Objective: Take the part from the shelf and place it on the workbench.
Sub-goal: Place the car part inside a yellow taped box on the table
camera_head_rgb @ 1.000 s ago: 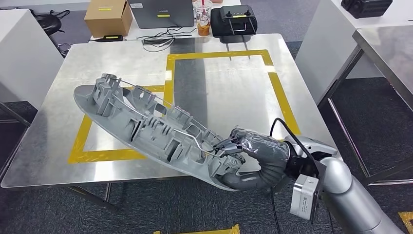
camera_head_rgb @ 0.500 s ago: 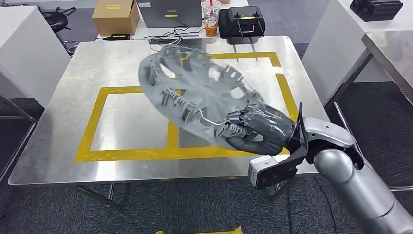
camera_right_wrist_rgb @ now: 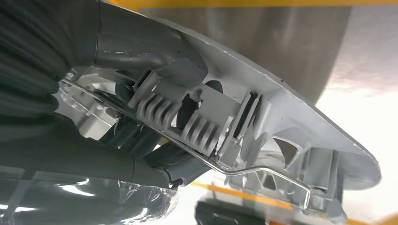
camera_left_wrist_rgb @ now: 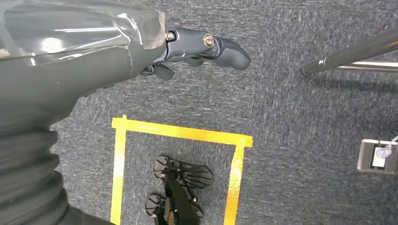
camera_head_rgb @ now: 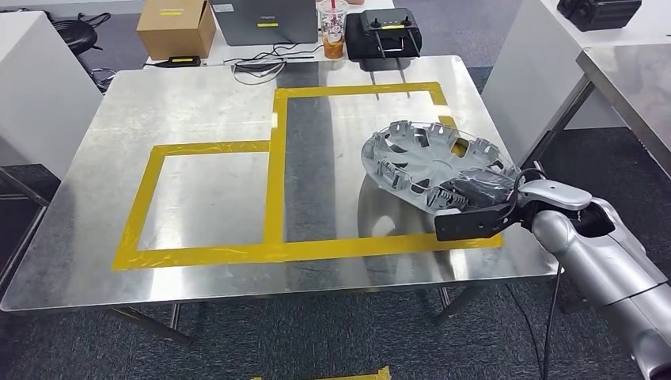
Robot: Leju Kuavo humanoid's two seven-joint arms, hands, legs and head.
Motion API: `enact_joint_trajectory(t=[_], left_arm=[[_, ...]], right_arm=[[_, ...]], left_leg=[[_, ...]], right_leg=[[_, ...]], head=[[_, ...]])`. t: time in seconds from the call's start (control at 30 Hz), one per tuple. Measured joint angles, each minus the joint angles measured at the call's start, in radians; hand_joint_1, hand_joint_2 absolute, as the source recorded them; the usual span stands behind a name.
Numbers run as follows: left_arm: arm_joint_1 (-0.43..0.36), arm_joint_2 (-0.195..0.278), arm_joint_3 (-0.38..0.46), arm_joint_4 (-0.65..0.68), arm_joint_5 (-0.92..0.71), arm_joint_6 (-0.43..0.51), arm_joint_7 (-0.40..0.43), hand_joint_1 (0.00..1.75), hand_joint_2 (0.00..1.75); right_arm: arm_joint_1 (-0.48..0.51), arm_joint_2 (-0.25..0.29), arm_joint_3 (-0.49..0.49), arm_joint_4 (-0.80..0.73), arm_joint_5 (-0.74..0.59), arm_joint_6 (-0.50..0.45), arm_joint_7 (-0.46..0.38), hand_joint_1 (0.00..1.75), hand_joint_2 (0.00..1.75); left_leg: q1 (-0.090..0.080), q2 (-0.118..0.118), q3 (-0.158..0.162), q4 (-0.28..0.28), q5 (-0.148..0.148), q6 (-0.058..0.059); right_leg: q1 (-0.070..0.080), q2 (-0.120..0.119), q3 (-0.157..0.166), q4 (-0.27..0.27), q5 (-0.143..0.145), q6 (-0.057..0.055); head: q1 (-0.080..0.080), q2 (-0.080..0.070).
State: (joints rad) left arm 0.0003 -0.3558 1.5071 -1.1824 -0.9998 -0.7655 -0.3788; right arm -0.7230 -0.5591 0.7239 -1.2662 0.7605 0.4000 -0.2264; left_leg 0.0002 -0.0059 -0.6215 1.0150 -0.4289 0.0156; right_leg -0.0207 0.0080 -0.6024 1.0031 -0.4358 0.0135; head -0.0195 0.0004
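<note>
The part, a grey plastic wheel cover (camera_head_rgb: 419, 154), hangs tilted low over the right yellow-taped rectangle of the steel workbench (camera_head_rgb: 198, 103), ribbed inner side up. My right hand (camera_head_rgb: 475, 188) grips its near rim from the table's right edge. In the right wrist view the dark fingers (camera_right_wrist_rgb: 141, 140) wrap around the rim's clips and wire ring (camera_right_wrist_rgb: 281, 117). Whether the cover's far edge touches the tabletop I cannot tell. My left hand (camera_left_wrist_rgb: 141, 51) hangs over the carpet and holds nothing, its fingers loosely apart.
Yellow tape (camera_head_rgb: 273, 158) marks two rectangles on the workbench. Behind it stand a cardboard box (camera_head_rgb: 176, 29), a laptop (camera_head_rgb: 265, 20), a drink cup (camera_head_rgb: 331, 28) and a black controller case (camera_head_rgb: 382, 33). A second metal table (camera_head_rgb: 625, 71) stands to the right.
My right arm has swung the wheel cover from the table's near left across to the right rectangle, lowering it and turning it flatter. The hold on the rim is unchanged.
</note>
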Motion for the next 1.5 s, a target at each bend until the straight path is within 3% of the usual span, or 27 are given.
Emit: enact_joint_trajectory(t=[0.07,0.13,0.23,0.27,0.3,0.33,0.4,0.47,0.57,0.63,0.73,0.8,0.83,0.9,0.97,1.13,1.17,1.23,1.3,1.33,1.4,1.43,1.5], left_arm=[[-0.001,0.0,0.0,0.0,-0.004,-0.005,-0.002,0.0,1.75],[-0.004,-0.001,-0.001,0.0,-0.007,-0.009,-0.006,0.0,1.75],[-0.008,-0.002,-0.001,0.002,-0.018,-0.007,-0.013,0.0,1.75],[-0.01,-0.002,-0.001,0.004,-0.022,-0.004,-0.015,0.0,1.75],[-0.011,-0.003,-0.001,0.006,-0.024,-0.002,-0.016,0.0,1.75],[-0.012,-0.004,-0.001,0.007,-0.026,0.0,-0.016,0.0,1.75],[-0.015,-0.005,-0.001,0.008,-0.031,0.001,-0.018,0.0,1.75],[-0.018,-0.004,-0.001,0.008,-0.036,0.0,-0.021,0.0,1.75],[-0.02,-0.005,-0.001,0.008,-0.039,0.0,-0.025,0.0,1.75],[-0.02,-0.005,-0.001,0.008,-0.04,0.0,-0.025,0.0,1.75],[-0.02,-0.004,-0.001,0.008,-0.04,0.001,-0.026,0.0,1.75],[-0.02,-0.004,-0.001,0.009,-0.044,0.001,-0.026,0.0,1.75],[-0.02,-0.004,-0.001,0.01,-0.048,0.002,-0.027,0.0,1.75],[-0.02,-0.002,-0.001,0.01,-0.06,0.002,-0.032,0.0,1.75],[-0.022,0.0,-0.001,0.011,-0.072,0.004,-0.039,0.0,1.75],[-0.03,0.004,-0.003,0.012,-0.099,0.013,-0.049,0.0,1.75],[-0.032,0.004,-0.003,0.012,-0.104,0.014,-0.05,0.0,1.75],[-0.034,0.004,-0.003,0.013,-0.11,0.014,-0.051,0.0,1.75],[-0.034,0.004,-0.003,0.014,-0.112,0.014,-0.051,0.0,1.75],[-0.034,0.004,-0.003,0.015,-0.112,0.014,-0.051,0.0,1.75],[-0.034,0.004,-0.003,0.016,-0.113,0.012,-0.051,0.0,1.75],[-0.034,0.005,-0.003,0.016,-0.115,0.009,-0.051,0.0,1.75],[-0.034,0.006,-0.003,0.016,-0.122,0.005,-0.054,0.0,1.75]], right_arm=[[-0.025,0.005,0.017,0.057,0.007,0.004,-0.006,1.75,1.75],[-0.054,0.013,0.04,0.124,0.018,0.01,-0.018,1.75,1.75],[-0.099,0.042,0.092,0.254,0.059,-0.013,-0.045,1.75,1.75],[-0.109,0.057,0.113,0.3,0.077,-0.032,-0.056,1.75,1.75],[-0.118,0.075,0.134,0.342,0.094,-0.055,-0.067,1.75,1.75],[-0.128,0.093,0.152,0.378,0.108,-0.078,-0.077,1.75,1.75],[-0.154,0.13,0.182,0.434,0.133,-0.117,-0.092,1.75,1.75],[-0.181,0.168,0.209,0.473,0.153,-0.142,-0.099,1.75,1.75],[-0.201,0.215,0.241,0.511,0.167,-0.154,-0.103,1.75,1.75],[-0.21,0.235,0.253,0.525,0.17,-0.156,-0.105,1.75,1.75],[-0.221,0.253,0.266,0.542,0.171,-0.161,-0.105,1.75,1.75],[-0.223,0.261,0.274,0.552,0.172,-0.163,-0.107,1.75,1.75],[-0.224,0.267,0.277,0.556,0.174,-0.164,-0.109,1.75,1.75],[-0.231,0.287,0.283,0.564,0.178,-0.164,-0.117,1.75,1.75],[-0.243,0.32,0.291,0.574,0.183,-0.165,-0.123,1.75,1.75],[-0.258,0.411,0.315,0.61,0.194,-0.17,-0.129,1.75,1.75],[-0.262,0.427,0.318,0.616,0.194,-0.171,-0.129,1.75,1.75],[-0.267,0.455,0.326,0.627,0.195,-0.171,-0.129,1.75,1.75],[-0.267,0.477,0.334,0.635,0.196,-0.171,-0.129,1.75,1.75],[-0.267,0.485,0.338,0.639,0.197,-0.171,-0.129,1.75,1.75],[-0.27,0.496,0.344,0.643,0.197,-0.171,-0.129,1.75,1.75],[-0.274,0.501,0.345,0.644,0.197,-0.171,-0.13,1.75,1.75],[-0.279,0.512,0.346,0.646,0.197,-0.169,-0.13,1.75,1.75]], left_leg=[[-0.001,0.001,0.007,-0.01,0.005,0.011],[0.001,0.002,0.02,-0.028,0.015,0.024],[0.0,0.001,0.026,-0.036,0.019,0.031],[0.0,0.0,0.026,-0.036,0.019,0.032],[0.0,0.0,0.027,-0.035,0.018,0.032],[0.001,0.0,0.027,-0.033,0.017,0.031],[0.001,0.001,0.025,-0.025,0.012,0.023],[-0.003,0.003,0.021,-0.013,0.004,0.012],[-0.001,0.004,0.017,-0.005,-0.002,0.0],[0.004,0.004,0.002,0.026,-0.024,-0.012],[0.009,0.005,-0.081,0.202,-0.108,-0.026],[0.011,0.005,-0.125,0.286,-0.128,-0.028],[0.012,0.005,-0.12,0.27,-0.11,-0.025],[0.009,0.004,-0.059,0.141,-0.043,-0.014],[0.004,0.005,-0.001,0.025,-0.006,-0.003],[-0.001,0.008,0.029,-0.023,0.006,0.015],[0.002,0.009,0.035,-0.033,0.012,0.02],[0.003,0.01,0.038,-0.04,0.016,0.024],[0.002,0.008,0.037,-0.038,0.016,0.024],[0.002,0.006,0.037,-0.037,0.015,0.024],[0.003,0.002,0.037,-0.031,0.012,0.019],[0.001,0.0,0.035,-0.025,0.008,0.015],[-0.003,-0.001,0.029,-0.015,0.001,0.005]], right_leg=[[-0.003,0.0,-0.001,-0.002,0.0,0.013],[-0.003,-0.002,-0.016,0.029,-0.017,0.016],[-0.003,-0.003,-0.106,0.211,-0.087,0.007],[-0.003,-0.003,-0.134,0.264,-0.101,0.009],[-0.004,-0.003,-0.145,0.28,-0.1,0.014],[-0.005,-0.004,-0.136,0.255,-0.083,0.023],[-0.01,-0.007,-0.073,0.12,-0.03,0.039],[-0.009,-0.007,-0.022,0.022,0.003,0.034],[-0.004,-0.004,-0.012,0.009,0.008,0.011],[-0.007,-0.004,-0.01,0.008,0.009,0.001],[-0.007,-0.004,-0.009,0.007,0.008,-0.008],[-0.005,-0.004,-0.008,0.007,0.008,-0.009],[-0.003,-0.003,-0.008,0.007,0.007,-0.009],[-0.002,0.002,-0.006,0.007,0.007,-0.008],[0.002,0.007,-0.007,0.007,0.008,-0.007],[0.004,0.008,-0.015,0.014,0.002,0.008],[0.005,0.006,-0.03,0.046,-0.015,0.006],[0.005,0.004,-0.089,0.171,-0.067,-0.001],[0.004,0.003,-0.14,0.277,-0.099,0.002],[0.003,0.003,-0.14,0.275,-0.092,0.009],[0.001,0.0,-0.086,0.163,-0.042,0.026],[0.001,-0.002,-0.05,0.093,-0.019,0.028],[0.003,-0.003,-0.01,0.013,0.005,0.018]], head=[[0.0,0.0],[0.002,0.0],[0.006,0.0],[0.006,0.0],[0.006,0.0],[0.007,0.0],[0.008,0.0],[0.008,0.0],[0.006,0.0],[0.005,0.0],[0.001,0.0],[0.001,0.0],[0.001,0.0],[0.001,0.0],[0.002,0.0],[0.003,0.0],[0.004,0.0],[0.007,0.0],[0.007,0.0],[0.007,0.0],[0.008,0.0],[0.008,0.0],[0.006,0.0]])
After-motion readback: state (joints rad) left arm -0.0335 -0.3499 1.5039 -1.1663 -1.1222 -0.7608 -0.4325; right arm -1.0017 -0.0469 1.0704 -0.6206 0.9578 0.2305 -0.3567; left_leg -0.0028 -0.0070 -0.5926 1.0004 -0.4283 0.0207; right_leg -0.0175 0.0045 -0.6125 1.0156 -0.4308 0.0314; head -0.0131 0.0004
